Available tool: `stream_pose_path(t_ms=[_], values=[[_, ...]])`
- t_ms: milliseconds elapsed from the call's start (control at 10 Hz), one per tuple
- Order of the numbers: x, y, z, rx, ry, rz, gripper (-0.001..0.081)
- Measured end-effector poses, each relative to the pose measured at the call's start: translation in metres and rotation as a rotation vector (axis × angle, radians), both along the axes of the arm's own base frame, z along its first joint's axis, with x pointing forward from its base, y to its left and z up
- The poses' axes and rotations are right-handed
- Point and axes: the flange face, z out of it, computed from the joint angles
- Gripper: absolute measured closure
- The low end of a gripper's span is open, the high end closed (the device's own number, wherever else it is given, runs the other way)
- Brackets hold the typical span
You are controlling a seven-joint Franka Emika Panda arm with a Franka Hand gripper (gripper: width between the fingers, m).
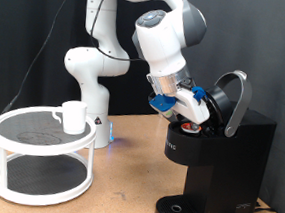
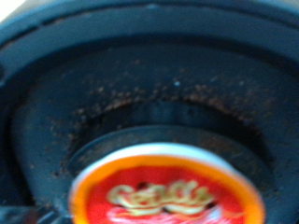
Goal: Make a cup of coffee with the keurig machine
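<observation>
Overhead, the gripper [image 1: 189, 109] dips into the open top of the keurig machine [image 1: 213, 158], whose lid [image 1: 233, 97] is tilted back; whether its fingers are open or closed cannot be told. Close up, a red-and-white pod [image 2: 166, 192] sits in the machine's dark, grit-speckled chamber. Well apart at the exterior view's left, the cup [image 1: 72, 116] stands on the white two-tier round table [image 1: 39, 163], on a wooden tabletop [image 1: 125, 190] before a black curtain [image 1: 29, 26].
</observation>
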Motion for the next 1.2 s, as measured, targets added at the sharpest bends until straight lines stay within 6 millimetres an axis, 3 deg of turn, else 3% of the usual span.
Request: stream_pose_path(t_ms=[100,200,400,700,1000,1200], values=[[0.001,0.0,0.001,0.017,-0.014,0.002,0.0211],[0.001,-0.002,0.004,0.043,-0.032,0.003,0.0101],[-0.004,-0.012,0.018,0.106,-0.056,0.027,0.0076],[-0.016,-0.035,0.049,0.161,-0.073,0.032,0.0072],[-0.014,-0.033,0.052,0.207,-0.079,0.002,0.0072],[-0.012,-0.036,0.069,0.274,-0.107,-0.05,0.0072]])
